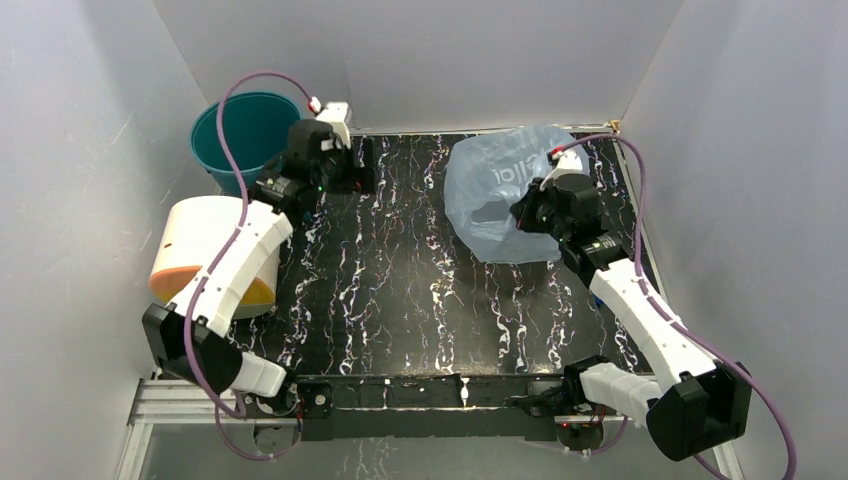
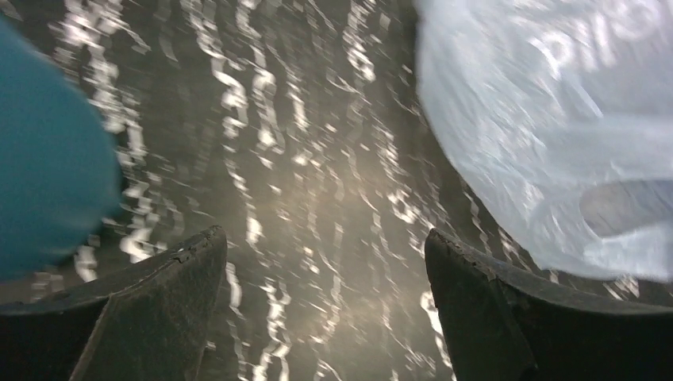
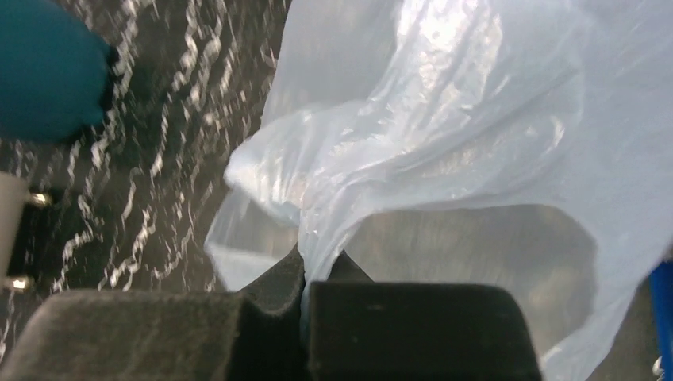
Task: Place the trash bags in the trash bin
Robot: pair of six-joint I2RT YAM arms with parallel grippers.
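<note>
The trash bag point(image 1: 497, 195) is a thin, translucent light-blue sheet with white lettering, billowing over the back right of the table. My right gripper point(image 1: 522, 214) is shut on a fold of its edge; in the right wrist view the film point(image 3: 444, 119) rises out from between the closed fingertips point(image 3: 305, 270). The teal trash bin point(image 1: 250, 128) stands upright in the back left corner. Beside it, my left gripper point(image 1: 363, 165) points toward the bag, open and empty point(image 2: 325, 246). In the left wrist view the bag point(image 2: 555, 119) is ahead on the right and the bin point(image 2: 48, 159) on the left.
A cream cylinder with an orange end point(image 1: 200, 250) lies at the left edge beside my left arm. Grey walls close in the table on the left, back and right. The black marbled tabletop point(image 1: 400, 270) lies bare between the arms.
</note>
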